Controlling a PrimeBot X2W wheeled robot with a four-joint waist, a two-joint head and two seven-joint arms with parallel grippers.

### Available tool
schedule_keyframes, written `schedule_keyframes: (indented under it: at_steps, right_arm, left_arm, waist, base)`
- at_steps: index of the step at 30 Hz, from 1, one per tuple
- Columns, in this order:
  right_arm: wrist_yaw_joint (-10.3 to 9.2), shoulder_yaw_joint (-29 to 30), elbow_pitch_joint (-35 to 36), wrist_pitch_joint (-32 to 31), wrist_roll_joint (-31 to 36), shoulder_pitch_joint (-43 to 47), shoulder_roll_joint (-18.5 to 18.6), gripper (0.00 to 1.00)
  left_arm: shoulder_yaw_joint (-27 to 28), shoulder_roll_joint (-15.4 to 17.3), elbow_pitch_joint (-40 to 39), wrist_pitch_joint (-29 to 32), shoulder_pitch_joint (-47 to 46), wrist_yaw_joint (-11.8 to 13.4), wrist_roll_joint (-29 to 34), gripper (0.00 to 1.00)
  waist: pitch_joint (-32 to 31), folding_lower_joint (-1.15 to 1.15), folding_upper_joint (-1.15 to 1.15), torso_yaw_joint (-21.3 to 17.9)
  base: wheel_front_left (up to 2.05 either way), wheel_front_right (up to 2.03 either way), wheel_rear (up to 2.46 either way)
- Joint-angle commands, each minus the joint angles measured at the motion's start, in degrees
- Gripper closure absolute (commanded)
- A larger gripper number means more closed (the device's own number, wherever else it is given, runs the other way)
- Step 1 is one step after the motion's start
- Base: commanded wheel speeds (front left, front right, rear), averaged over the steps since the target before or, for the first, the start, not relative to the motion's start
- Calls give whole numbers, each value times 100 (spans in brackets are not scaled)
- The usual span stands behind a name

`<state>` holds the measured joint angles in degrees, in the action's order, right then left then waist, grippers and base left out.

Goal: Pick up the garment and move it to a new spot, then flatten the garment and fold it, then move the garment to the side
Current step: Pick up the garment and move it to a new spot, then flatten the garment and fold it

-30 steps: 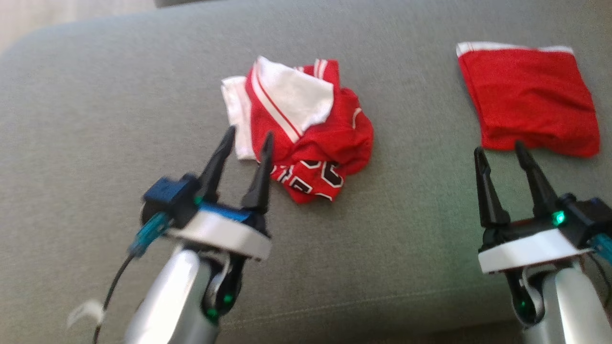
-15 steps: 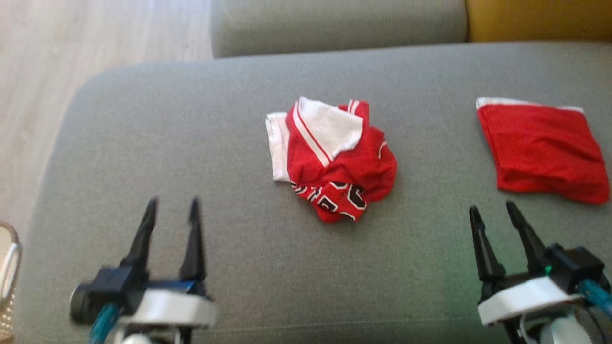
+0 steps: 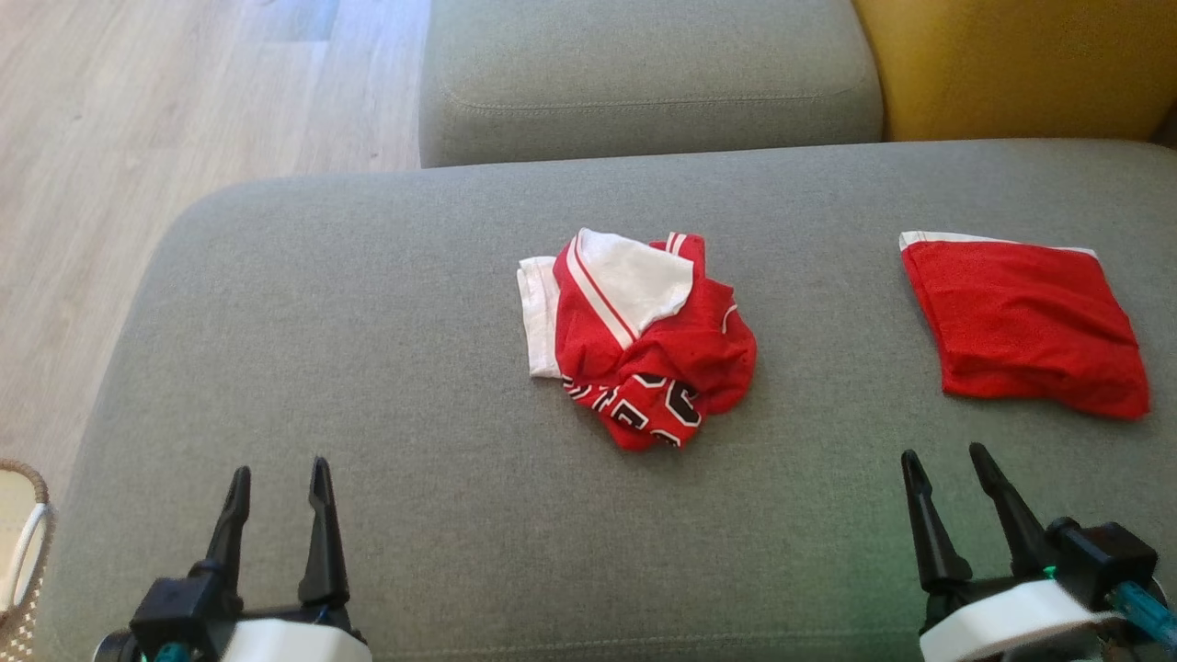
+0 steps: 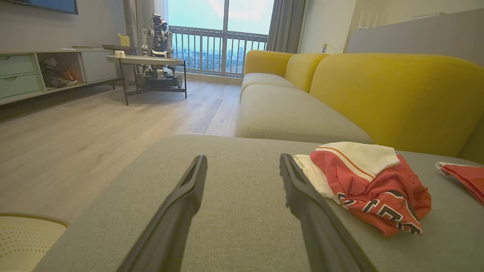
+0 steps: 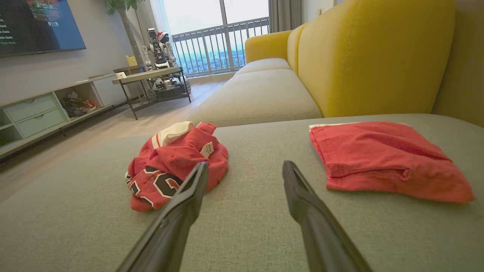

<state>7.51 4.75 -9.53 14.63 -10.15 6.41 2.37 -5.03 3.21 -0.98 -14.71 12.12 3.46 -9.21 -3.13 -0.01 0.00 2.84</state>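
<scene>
Red and white, with black-and-white lettering, the crumpled jersey (image 3: 644, 340) lies in a heap at the middle of the head view, on a broad grey upholstered cushion (image 3: 368, 303). Neither gripper touches it.

At the lower left of the head view, the left gripper (image 3: 280, 467) has its two dark fingers spread apart with nothing between them, above bare cushion and well apart from the heap. In the left wrist view the jersey sits right of the right-hand finger (image 4: 302, 192), further up the frame.

At the lower right of the head view, the right gripper (image 3: 942, 452) is likewise parted and empty. Its tips lie below a flat folded red garment with a white hem (image 3: 1021, 322), near it but not touching. That piece rests at the right of the frame, well apart from the heap.

A pale woven basket (image 3: 23, 542) stands at the lower left edge of the head view, beside the cushion; I cannot tell what is in it.

A yellow sofa back (image 3: 1011, 64) fills the upper right and light wooden floor (image 3: 138, 138) the upper left.
</scene>
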Motion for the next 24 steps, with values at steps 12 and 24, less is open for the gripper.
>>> schedule_keyframes:
  at_steps: [12,24]
  right_arm:
    - [-2,-40,-24,37,-11,-254,51,0]
    - [-2,-76,-4,37,-6,-284,51,0]
  left_arm:
    - [129,-32,-77,-29,-234,48,56,0]
    - [57,-33,-70,-29,-292,135,58,0]
  waist:
    - [-17,1,0,38]
    - [26,1,0,-52]
  base:
    - [0,0,0]
    - [0,0,0]
